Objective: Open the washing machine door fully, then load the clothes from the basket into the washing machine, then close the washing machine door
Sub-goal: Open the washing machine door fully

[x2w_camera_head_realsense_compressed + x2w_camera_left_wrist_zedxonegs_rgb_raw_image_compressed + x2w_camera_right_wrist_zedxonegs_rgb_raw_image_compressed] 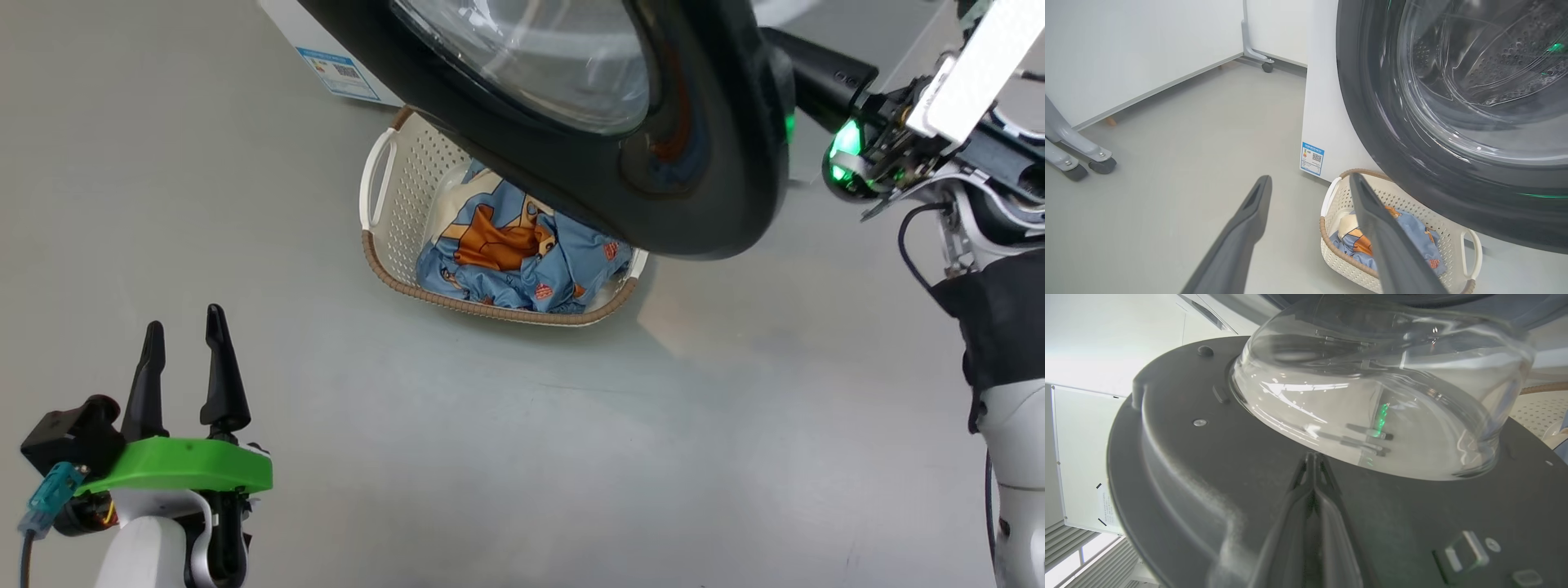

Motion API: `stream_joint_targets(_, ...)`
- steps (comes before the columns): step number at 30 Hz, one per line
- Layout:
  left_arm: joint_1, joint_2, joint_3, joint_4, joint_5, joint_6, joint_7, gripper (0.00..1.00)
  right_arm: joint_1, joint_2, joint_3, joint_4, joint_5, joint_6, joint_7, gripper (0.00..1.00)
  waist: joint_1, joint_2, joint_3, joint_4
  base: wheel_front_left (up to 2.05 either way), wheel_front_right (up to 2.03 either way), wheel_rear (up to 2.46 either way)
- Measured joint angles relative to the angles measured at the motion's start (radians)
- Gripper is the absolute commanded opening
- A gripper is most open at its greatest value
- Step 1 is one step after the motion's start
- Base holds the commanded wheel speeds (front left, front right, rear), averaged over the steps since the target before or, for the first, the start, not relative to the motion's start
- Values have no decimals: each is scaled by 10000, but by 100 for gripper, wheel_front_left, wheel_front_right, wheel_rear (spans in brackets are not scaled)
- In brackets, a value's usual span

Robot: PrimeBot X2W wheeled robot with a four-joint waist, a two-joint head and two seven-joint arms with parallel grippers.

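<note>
- Lower left of the head view: left pincer [184,320], two dark fingers apart with nothing between them, hovering above the grey floor [490,457], well apart from the basket.
- In the left wrist view, fingers spread wide, pointing toward the basket and the machine's lower front. Far left there, grey castor legs [1086,159] beside a white wall [1126,49].
- Further right, at the top of the head view: white corner of the washing machine [298,24], bearing a small blue QR sticker [343,75], just behind the basket.
- Middle: basket [392,212] standing on the floor just beside the machine front, with a white handle on its left side and a brown woven-look rim. Back part hidden under the door.
- Inside the basket: clothes [506,253], a crumpled heap of light blue fabric with orange-brown figures and a cream patch at the upper left.
- Above and to the right: washing machine door [710,163], swung out from the machine, wide black rim overhanging the basket, clear glass bowl [555,57] in the centre. Steel drum [1515,61] visible through the glass in the left wrist view.
- Far right: right pincer [1311,455], fingers pressed together with nothing gripped. Tips at the door's inner black face, right at the foot of the glass bowl; contact impossible to confirm.
</note>
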Motion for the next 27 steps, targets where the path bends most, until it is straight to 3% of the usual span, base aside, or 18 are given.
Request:
stream_joint_targets(12, 348, 0, -23, 280, -2, 0, 0, 100, 1445, 836, 380, -257, 50, -2, -21, 0, 0, 0, -1148, -230, 0, 0, 0)
stream_joint_targets(27, 828, 8, -717, 527, -209, 0, 0, 100, 2687, 1122, 1114, -412, -918, -2, -667, 0, -1, 0, -2444, -267, 0, 0, 0)
